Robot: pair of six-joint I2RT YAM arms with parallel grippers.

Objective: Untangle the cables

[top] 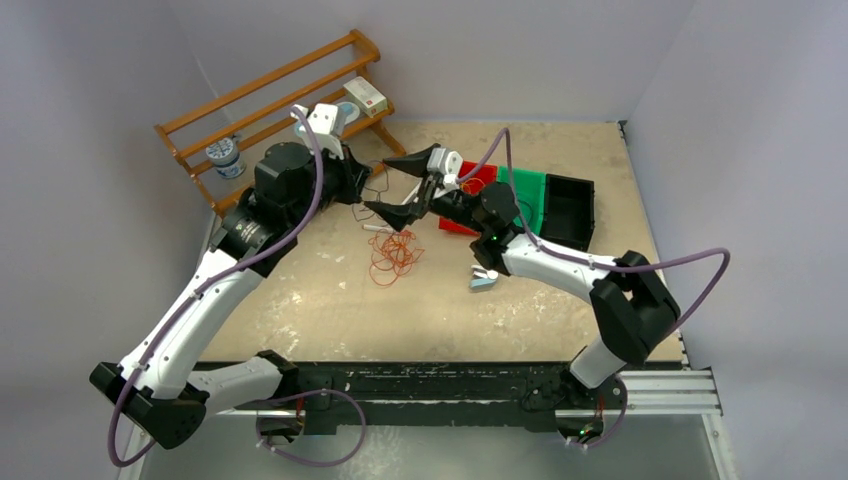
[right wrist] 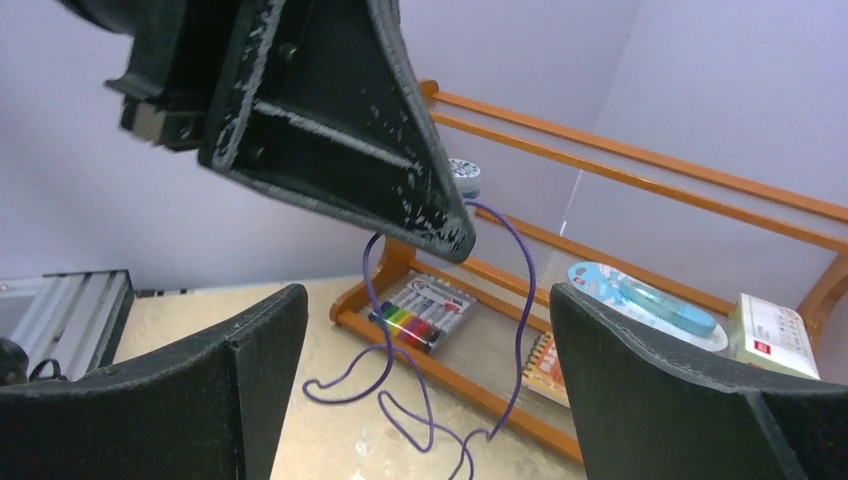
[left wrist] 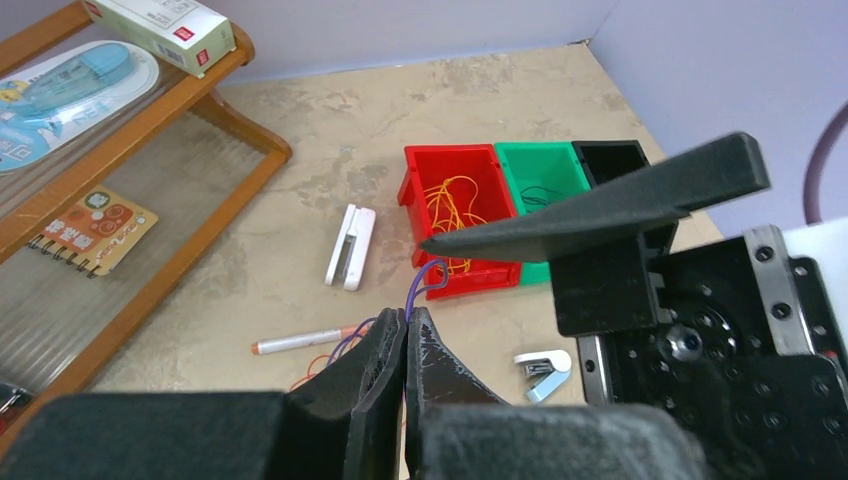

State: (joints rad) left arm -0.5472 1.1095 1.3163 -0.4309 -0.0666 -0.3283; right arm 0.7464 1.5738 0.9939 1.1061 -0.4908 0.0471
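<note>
One thin purple cable (left wrist: 418, 280) hangs clenched in the left gripper (left wrist: 405, 322) near the middle orange cables (top: 395, 255), so the wide-open right gripper (right wrist: 428, 295) should pinch it low and pull slowly.

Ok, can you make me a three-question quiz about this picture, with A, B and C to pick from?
1. Which box has orange wires in it?
A. the red box
B. the green one
C. the black one

2. How many boxes are in the row of boxes?
A. two
B. three
C. five

3. What is the left pincer doing?
A. standing wide open
B. pinching a thin purple wire
C. holding the pen

Answers:
1 A, because orange loops curl inside the red box.
2 B, because three boxes stand side by side.
3 B, because its two fingers are pressed together with the purple wire coming out at the tip.
</note>
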